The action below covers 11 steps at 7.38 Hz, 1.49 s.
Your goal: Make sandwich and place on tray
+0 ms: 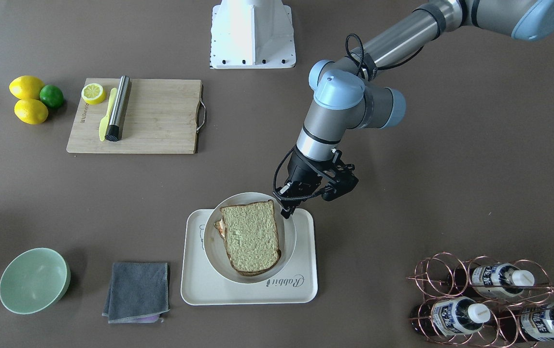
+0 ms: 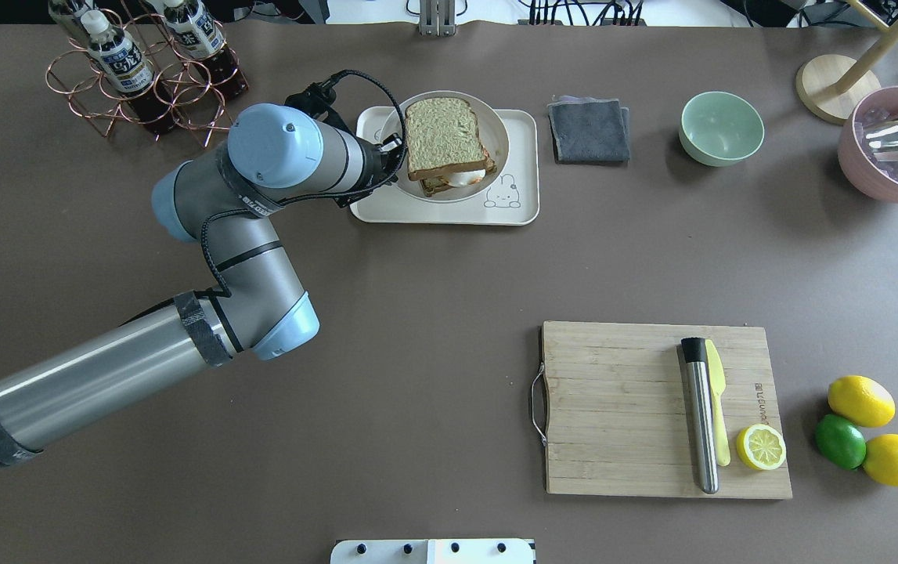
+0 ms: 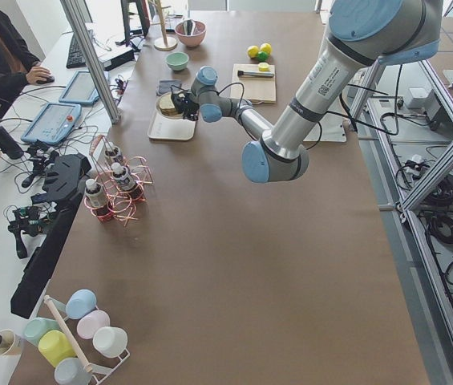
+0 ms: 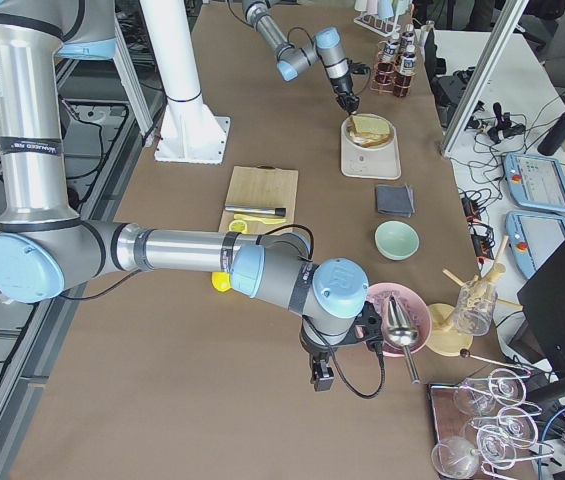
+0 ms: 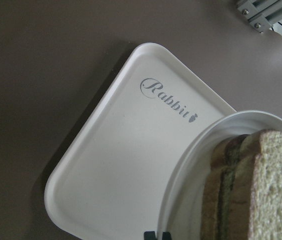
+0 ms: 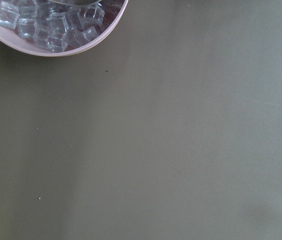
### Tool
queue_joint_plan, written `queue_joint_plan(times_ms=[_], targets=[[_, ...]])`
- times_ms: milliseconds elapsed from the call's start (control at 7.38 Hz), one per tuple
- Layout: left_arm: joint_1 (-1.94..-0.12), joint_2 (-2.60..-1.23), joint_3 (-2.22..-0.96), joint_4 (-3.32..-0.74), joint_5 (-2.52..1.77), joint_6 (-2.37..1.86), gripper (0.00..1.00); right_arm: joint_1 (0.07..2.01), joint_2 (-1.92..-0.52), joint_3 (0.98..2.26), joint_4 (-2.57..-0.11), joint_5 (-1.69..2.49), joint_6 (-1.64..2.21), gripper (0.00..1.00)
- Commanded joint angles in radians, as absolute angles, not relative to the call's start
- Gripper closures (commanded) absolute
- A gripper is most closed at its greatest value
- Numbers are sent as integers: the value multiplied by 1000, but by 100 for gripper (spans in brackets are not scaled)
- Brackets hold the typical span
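- Standing well apart from the tray (image 2: 449, 213), off its left end in the overhead view, is a copper rack (image 2: 73, 78) that holds bottles (image 2: 116, 59).
- Left gripper (image 1: 287, 209): positioned over the tray's left end. The fingers are drawn in to a narrow gap and clamp the rim of the white plate (image 1: 287, 237).
- Plate: held just above the tray, about midway along its length.
- Sandwich (image 2: 442, 137): lies on the plate, and so over the tray. The upper bread slice covers the stack. The white edge of the egg (image 2: 468, 178) shows between the slices on the side nearest the tray's bear drawing.
- Grey cloth (image 2: 589, 129): folded, just beside the tray's right end.
- Green bowl (image 2: 721, 128): farther right of the tray, beyond the cloth.
- Cutting board (image 2: 621, 407): well apart from the tray, to its right and nearer the robot.
- Pink bowl (image 2: 887, 157): filled with ice, farthest right of the tray.
- Right gripper (image 4: 322, 382): hangs near the pink bowl, well apart from the tray. Its finger position cannot be told.
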State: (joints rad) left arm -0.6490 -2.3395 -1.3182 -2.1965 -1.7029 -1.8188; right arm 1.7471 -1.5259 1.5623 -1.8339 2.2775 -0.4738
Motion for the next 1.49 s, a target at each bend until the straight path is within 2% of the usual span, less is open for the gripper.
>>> queue_joint_plan(times_ms=[0, 677, 1083, 1354], targets=[[-649, -2345, -1301, -2197, -1698, -1822, 100, 1744, -1520, 1563, -1799, 2286, -405, 0], [-631, -2344, -1279, -2198, -1666, -1844, 100, 1704, -1470, 1560, -1792, 2287, -397, 0], [-607, -2349, -1261, -2198, -1634, -1858, 100, 1668, -1477, 1542, -1641, 2298, -186, 0], [-604, -2359, -1237, -2198, -1632, -1859, 100, 1651, -1471, 1536, -1624, 2298, -181, 0]])
